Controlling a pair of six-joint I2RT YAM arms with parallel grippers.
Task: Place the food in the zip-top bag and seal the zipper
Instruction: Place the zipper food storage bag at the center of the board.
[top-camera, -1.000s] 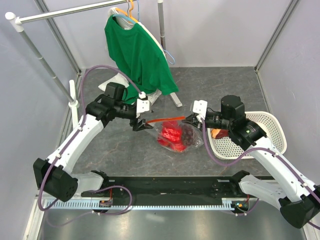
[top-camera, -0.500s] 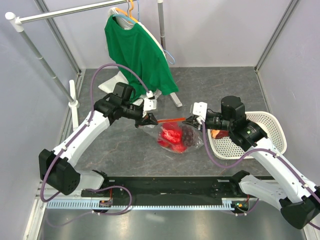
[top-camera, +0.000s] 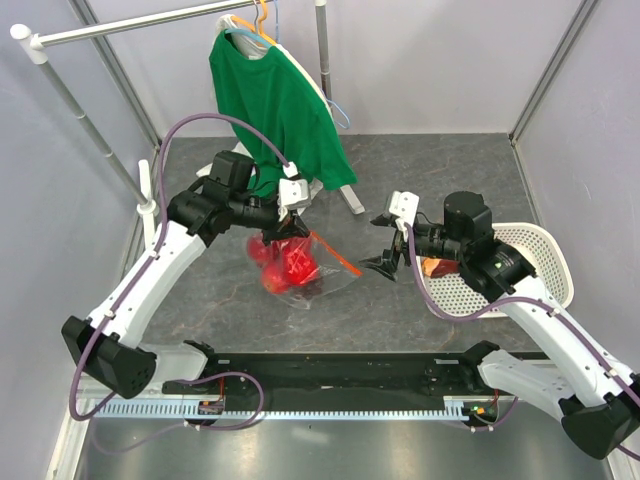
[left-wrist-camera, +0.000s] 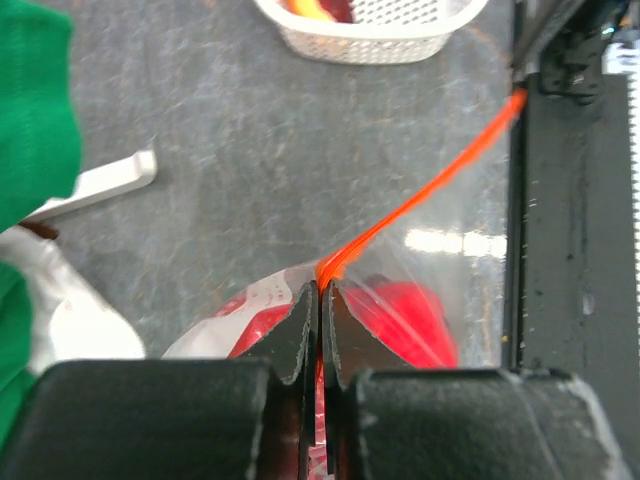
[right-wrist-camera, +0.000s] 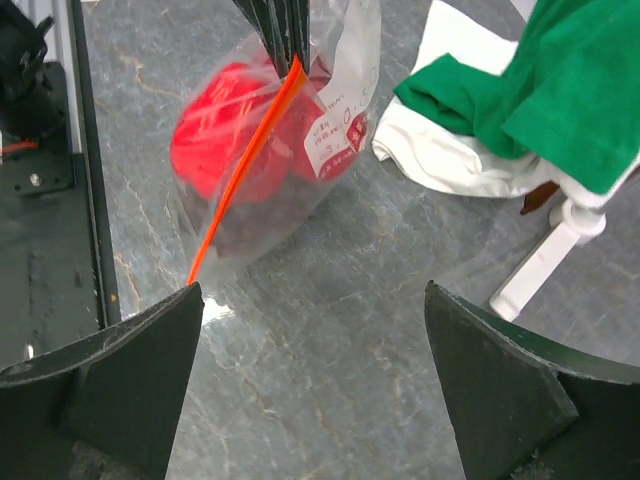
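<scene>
Stage: sealing, judged late; loading looks largely complete.
Food (top-camera: 290, 265): red pieces and a darker mass are inside the zip-top bag (top-camera: 300, 275), seen through the clear film in the right wrist view.
Bag position: raised at one corner, hanging from the left pincer (top-camera: 296, 228); the lower part rests on or just above the tabletop (top-camera: 430, 170), which of the two cannot be told.
Zipper (left-wrist-camera: 420, 195): runs as one thin orange line away from the grip point, with no gap visible along it; judged closed, not confirmed. Slider knob not made out.
Left pincer: clenched on the zipper strip at the bag's end, jaws pressed together.
Right pincer (top-camera: 385, 243): released, jaws spread wide, apart from the bag, facing it.
Basket (top-camera: 545, 240): an orange-and-red item (top-camera: 437, 267) lies inside; whether it belongs to the load cannot be told.
Outstanding: verify the seal along its full length, set the bag down, let go.
</scene>
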